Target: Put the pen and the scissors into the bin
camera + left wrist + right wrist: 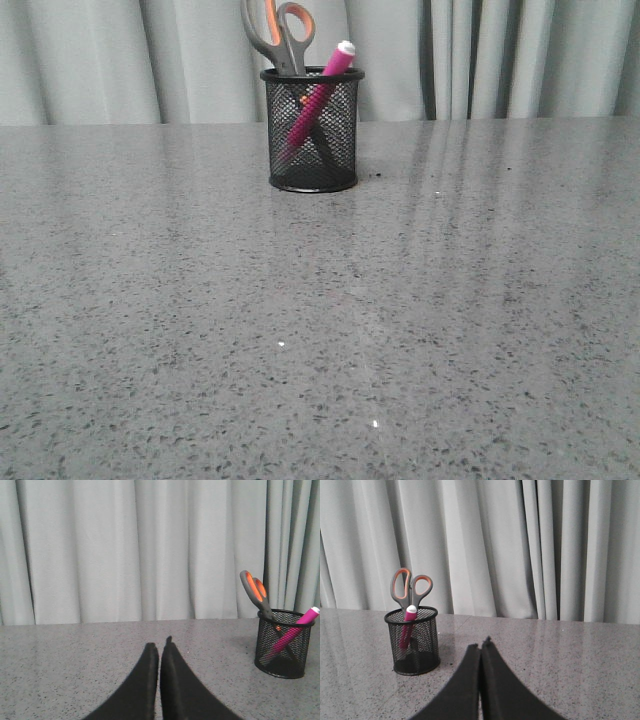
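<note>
Right gripper (pixel 480 647) closed, bin (pixel 413 641) well apart.

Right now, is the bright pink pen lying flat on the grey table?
No, the bright pink pen stands tilted inside the black wire-mesh bin, beside the grey-handled scissors.

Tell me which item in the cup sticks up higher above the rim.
The scissors: their grey, orange-lined handles rise above the bin rim, higher than the pink pen.
</note>
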Tool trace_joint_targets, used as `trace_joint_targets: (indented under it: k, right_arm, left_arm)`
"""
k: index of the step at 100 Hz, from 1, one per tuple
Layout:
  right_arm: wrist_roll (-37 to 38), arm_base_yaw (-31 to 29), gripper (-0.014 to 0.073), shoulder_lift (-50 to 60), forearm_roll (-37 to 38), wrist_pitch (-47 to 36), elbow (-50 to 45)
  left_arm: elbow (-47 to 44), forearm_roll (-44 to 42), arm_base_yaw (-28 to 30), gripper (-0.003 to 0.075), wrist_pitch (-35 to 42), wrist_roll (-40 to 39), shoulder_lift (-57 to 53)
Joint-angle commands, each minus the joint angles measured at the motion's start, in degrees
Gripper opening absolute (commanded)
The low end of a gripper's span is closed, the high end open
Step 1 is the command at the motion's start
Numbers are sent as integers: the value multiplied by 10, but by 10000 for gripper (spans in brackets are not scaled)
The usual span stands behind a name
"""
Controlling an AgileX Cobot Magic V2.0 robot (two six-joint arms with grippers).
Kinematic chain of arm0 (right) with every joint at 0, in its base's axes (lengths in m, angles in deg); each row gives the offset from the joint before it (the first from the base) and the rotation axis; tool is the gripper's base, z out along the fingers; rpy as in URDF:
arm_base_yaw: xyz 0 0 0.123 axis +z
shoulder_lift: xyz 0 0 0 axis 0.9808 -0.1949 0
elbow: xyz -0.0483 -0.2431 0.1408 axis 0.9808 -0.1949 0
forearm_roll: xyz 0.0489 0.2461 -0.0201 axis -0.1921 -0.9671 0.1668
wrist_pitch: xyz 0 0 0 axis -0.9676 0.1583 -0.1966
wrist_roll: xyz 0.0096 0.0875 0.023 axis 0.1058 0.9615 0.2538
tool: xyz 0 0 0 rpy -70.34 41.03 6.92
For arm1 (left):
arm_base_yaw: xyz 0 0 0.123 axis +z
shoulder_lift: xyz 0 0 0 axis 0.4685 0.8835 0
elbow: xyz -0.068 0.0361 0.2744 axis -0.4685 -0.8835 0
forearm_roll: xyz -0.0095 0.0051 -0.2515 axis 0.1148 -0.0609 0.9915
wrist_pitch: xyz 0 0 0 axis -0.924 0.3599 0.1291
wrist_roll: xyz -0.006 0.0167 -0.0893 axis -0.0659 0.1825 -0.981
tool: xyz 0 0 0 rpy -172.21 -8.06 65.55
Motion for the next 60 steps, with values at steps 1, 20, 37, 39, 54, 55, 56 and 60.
trace_joint_targets:
  k: [1, 20, 37, 39, 54, 55, 56, 60]
  right_arm:
    - [-5, -4, -66, -2, 5, -32, 14]
    - [-5, -4, -69, -2, 5, -32, 14]
    - [-5, -4, -69, -2, 5, -32, 14]
    - [-5, -4, -69, -2, 5, -32, 14]
    - [-5, -4, -69, -2, 5, -32, 14]
    - [-5, -4, -69, -2, 5, -32, 14]
    - [-5, -4, -69, -2, 5, -32, 14]
    - [-5, -4, -69, -2, 5, -32, 14]
  left_arm:
    - [12, 14, 1, -19, 18, -1, 6]
    - [12, 16, 1, -19, 7, -1, 6]
    - [12, 16, 1, -19, 7, -1, 6]
    - [12, 16, 1, -19, 7, -1, 6]
    - [12, 16, 1, -19, 7, -1, 6]
    - [12, 16, 1, -19, 7, -1, 6]
    - [12, 16, 1, -19, 7, -1, 6]
    - [12, 16, 1, -19, 7, -1, 6]
